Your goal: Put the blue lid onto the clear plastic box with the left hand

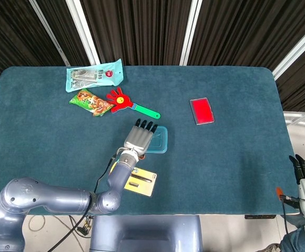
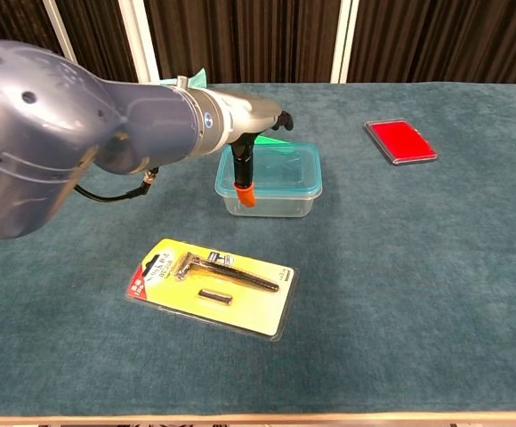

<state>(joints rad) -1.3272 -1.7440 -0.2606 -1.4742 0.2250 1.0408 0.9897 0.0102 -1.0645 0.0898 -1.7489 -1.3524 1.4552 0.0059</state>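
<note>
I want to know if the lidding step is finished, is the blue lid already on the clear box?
Yes, the blue lid sits on top of the clear box, with the left hand above it.

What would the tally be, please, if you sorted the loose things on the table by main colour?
Blue or teal: 2, the lidded clear plastic box and the pale teal packet.
Red: 2, the flat red case and the hand-shaped clapper.
Yellow: 1, the carded tool pack.
Green and orange: 1, the snack bag.
Total: 6.
</note>
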